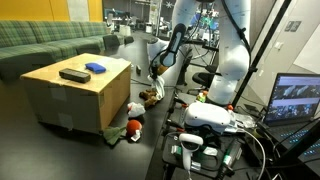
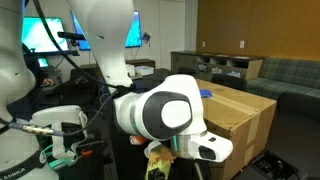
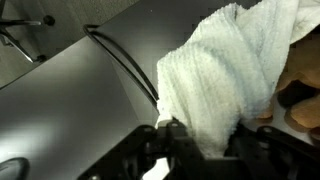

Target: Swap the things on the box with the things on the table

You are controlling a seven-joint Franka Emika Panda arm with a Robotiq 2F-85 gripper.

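Note:
The tan box (image 1: 75,95) (image 2: 245,118) carries a dark flat remote-like thing (image 1: 74,75) and a blue object (image 1: 96,68) (image 2: 205,92) on its top. My gripper (image 1: 155,88) (image 2: 160,158) hangs low beside the box, over the dark table (image 3: 70,100). In the wrist view the gripper (image 3: 205,140) has a white fluffy cloth (image 3: 215,70) filling the gap between its fingers, touching both. A brown part (image 3: 295,90) shows to the right of the cloth. Two toys (image 1: 135,107) (image 1: 132,128) lie on the dark surface at the box's foot.
A black cable (image 3: 125,65) runs across the table near the cloth. A green sofa (image 1: 50,40) stands behind the box. A cluttered desk with white devices (image 1: 215,120) and a laptop (image 1: 295,100) sits beside the arm's base.

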